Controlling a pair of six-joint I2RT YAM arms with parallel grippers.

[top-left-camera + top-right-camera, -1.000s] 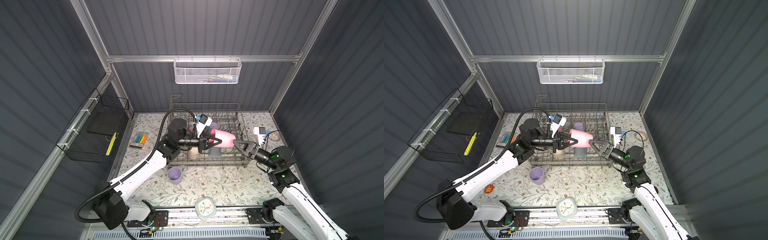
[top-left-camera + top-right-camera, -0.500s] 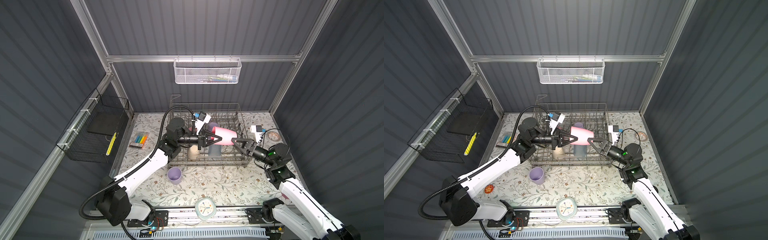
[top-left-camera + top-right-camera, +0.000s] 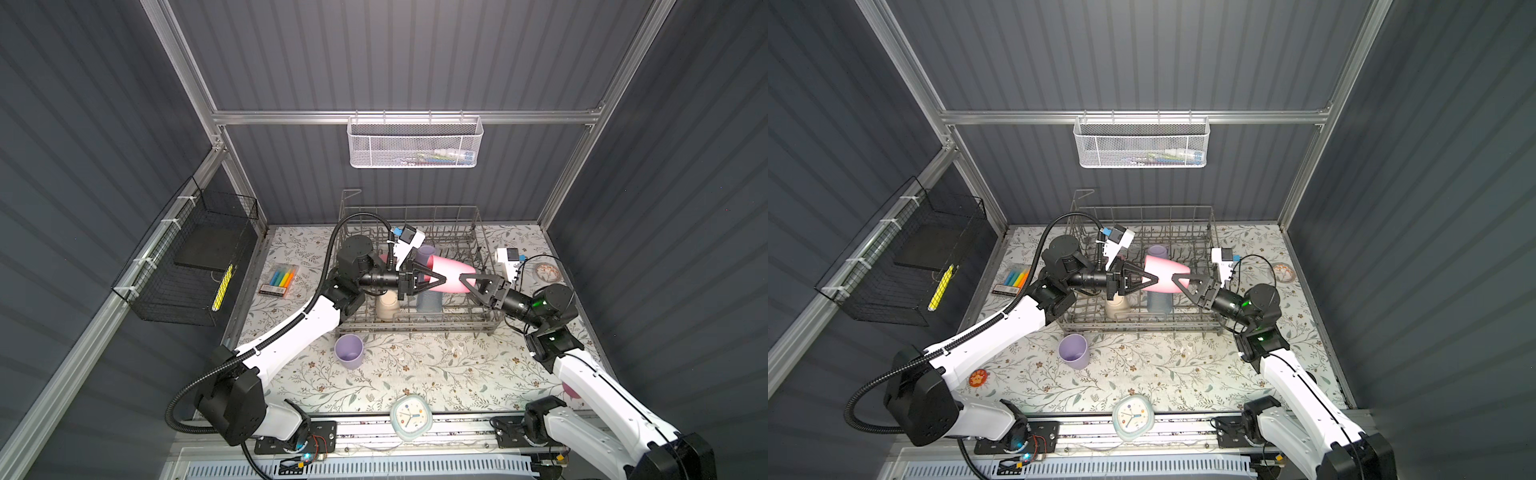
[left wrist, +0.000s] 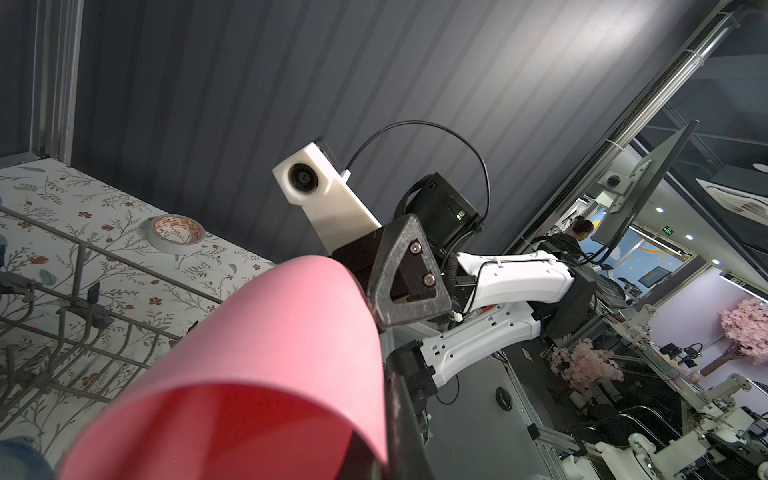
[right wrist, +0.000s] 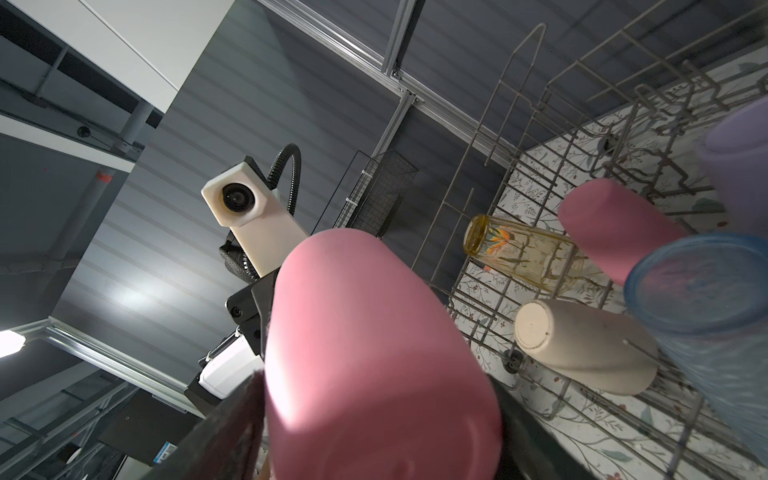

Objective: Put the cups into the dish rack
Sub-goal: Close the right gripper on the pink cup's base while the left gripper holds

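Note:
A pink cup [image 3: 448,277] [image 3: 1165,275] [image 4: 270,353] [image 5: 365,353] hangs on its side above the dish rack [image 3: 415,328] [image 3: 1142,325]. My left gripper [image 3: 439,279] [image 3: 1155,279] [image 4: 382,453] is shut on its rim wall. My right gripper [image 3: 461,277] [image 3: 1176,277] [image 5: 378,395] straddles its base, fingers still open. Inside the rack are a beige cup [image 3: 387,305] [image 5: 582,349], a blue cup [image 3: 428,301] [image 5: 706,291], a lilac cup [image 3: 426,252], a patterned glass [image 5: 523,253] and another pink cup [image 5: 615,228]. A second lilac cup [image 3: 349,351] [image 3: 1073,351] stands upright on the table.
A clock [image 3: 411,415] lies at the table's front edge. A marker pack [image 3: 279,279] sits left of the rack and a tape roll [image 3: 546,272] right of it. A black wire basket [image 3: 187,266] hangs on the left wall, a white mesh basket [image 3: 413,143] on the back wall.
My right gripper has moved slightly left, further around the pink cup's base. The left gripper has kept hold of the cup and barely moved.

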